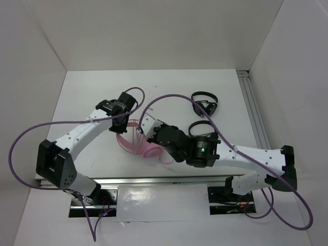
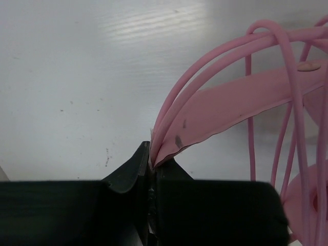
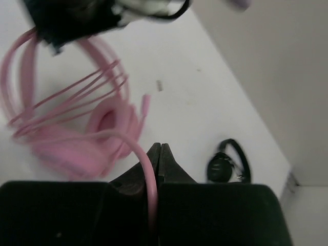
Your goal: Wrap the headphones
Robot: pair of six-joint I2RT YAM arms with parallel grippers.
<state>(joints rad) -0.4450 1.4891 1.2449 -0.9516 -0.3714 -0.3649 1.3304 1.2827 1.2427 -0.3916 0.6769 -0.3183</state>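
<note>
Here the headphones (image 1: 149,151) hung above the bench (image 1: 87,97), between both arms. Our left tool (image 2: 151,160) clamped the headband and cable loops. Our right tool (image 3: 158,149) sat closed, with the cable (image 3: 146,171) running along its finger. A black headset (image 1: 204,102) lay beyond to the right, and bare bench ran to the far wall.
</note>
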